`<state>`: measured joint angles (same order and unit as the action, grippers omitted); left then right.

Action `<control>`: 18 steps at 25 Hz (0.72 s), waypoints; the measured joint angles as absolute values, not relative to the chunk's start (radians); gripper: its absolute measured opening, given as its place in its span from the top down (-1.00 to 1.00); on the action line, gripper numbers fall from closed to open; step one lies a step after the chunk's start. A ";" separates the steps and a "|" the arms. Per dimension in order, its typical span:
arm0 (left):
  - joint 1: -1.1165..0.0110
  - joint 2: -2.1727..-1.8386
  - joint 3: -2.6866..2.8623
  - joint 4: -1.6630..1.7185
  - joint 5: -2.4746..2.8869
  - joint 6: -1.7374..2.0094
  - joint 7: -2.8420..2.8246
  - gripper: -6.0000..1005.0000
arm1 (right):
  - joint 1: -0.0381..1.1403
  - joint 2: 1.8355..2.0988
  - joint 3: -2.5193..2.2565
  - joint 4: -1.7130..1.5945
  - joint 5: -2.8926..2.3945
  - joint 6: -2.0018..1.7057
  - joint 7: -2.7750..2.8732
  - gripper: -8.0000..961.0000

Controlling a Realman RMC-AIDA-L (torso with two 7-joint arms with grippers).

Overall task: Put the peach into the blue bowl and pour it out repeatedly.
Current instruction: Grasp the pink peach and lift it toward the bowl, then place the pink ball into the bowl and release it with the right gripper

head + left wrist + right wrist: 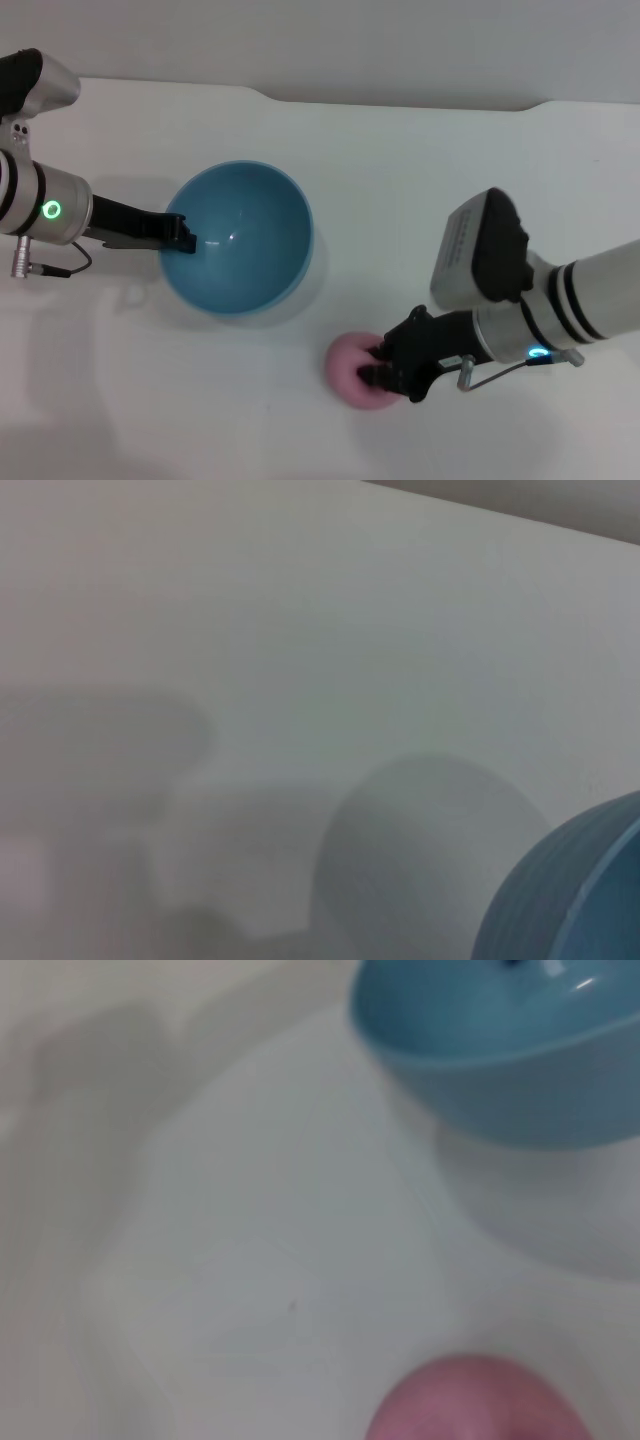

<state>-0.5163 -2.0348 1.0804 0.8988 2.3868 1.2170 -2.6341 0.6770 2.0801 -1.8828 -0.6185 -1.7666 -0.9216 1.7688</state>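
- On the white table (420, 160), near its middle, the blue bowl (245, 240) is seen from the head camera with its glossy inside turned up toward the camera.
- At the bowl's left rim the left gripper (183, 239) is placed, its dark fingers pinched on the edge, one of them reaching just inside the bowl.
- Whether the bowl is resting flat or tipped cannot be told from the head camera; a soft shadow is cast beside it on the table.
- Nothing can be made out inside the bowl apart from small bright highlights.
- In front of the bowl and to its right, apart from it, the peach (352, 372) is seen lying on the table.
- Against the peach's right side the right gripper (385, 372) is set, its dark fingers closing around the fruit; the far side of the grip is hidden by the gripper itself.
- From the left wrist camera only a part of the bowl's ribbed outer wall, rim and inside is shown, with its shadow on the table (300, 630).
- From the right wrist camera the peach (475, 1405) is seen close up, with the bowl (500, 1060) farther off and bare table (250, 1260) between them.
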 joint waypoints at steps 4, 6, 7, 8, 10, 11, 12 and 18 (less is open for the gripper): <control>-0.521 -2.036 1.080 0.899 2.387 1.219 -2.634 0.99 | 0.642 2.074 -1.817 -0.641 -1.741 -0.937 1.759 0.57; -0.522 -2.037 1.080 0.899 2.387 1.220 -2.635 0.99 | 0.621 2.071 -1.762 -0.657 -1.740 -0.961 1.758 0.67; -0.522 -2.037 1.080 0.899 2.387 1.220 -2.635 0.99 | 0.610 2.070 -1.724 -0.665 -1.740 -0.982 1.754 0.73; -0.524 -2.039 1.080 0.899 2.387 1.221 -2.635 0.99 | 0.600 2.069 -1.686 -0.672 -1.740 -1.003 1.746 0.78; -0.525 -2.041 1.080 0.899 2.387 1.221 -2.635 0.99 | 0.576 2.068 -1.598 -0.684 -1.740 -1.049 1.721 0.83; -0.526 -2.043 1.083 0.900 2.387 1.222 -2.635 0.99 | 0.562 2.068 -1.552 -0.690 -1.740 -1.077 1.707 0.85; -0.528 -2.044 1.084 0.900 2.387 1.222 -2.635 0.99 | 0.548 2.067 -1.507 -0.697 -1.740 -1.099 1.696 0.88; -0.559 -2.051 1.147 0.888 2.388 1.256 -2.648 0.99 | 0.432 2.066 -1.198 -0.760 -1.740 -1.216 1.628 0.90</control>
